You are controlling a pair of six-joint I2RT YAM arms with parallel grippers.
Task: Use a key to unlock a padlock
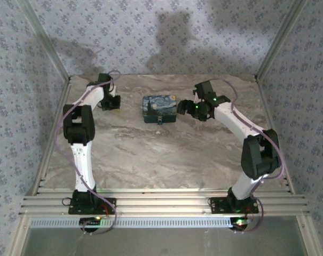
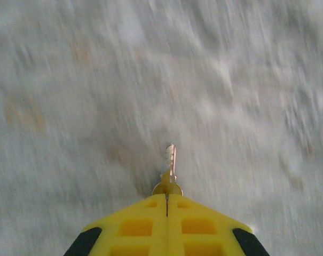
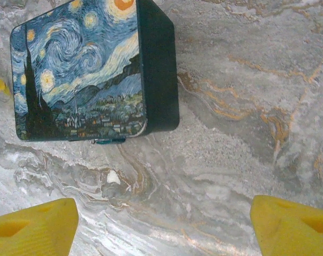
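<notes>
— How do things stand on the counter?
— The tin box lies face up toward its far side. The right tool hovers just beside it, fingers wide apart and empty. The left tool is clamped on the key, blade pointing out.
— And next?
— Probably the right tool steadies the box while the blade is lined up with the keyhole.

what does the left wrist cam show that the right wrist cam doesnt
Left wrist view: the left hand shut on the key, its blade pointing away over a blurred table. Right wrist view: the tin box lying painted face up, with the right hand open and short of it. Both share yellow fingers at the bottom edge and the marbled table surface.
</notes>
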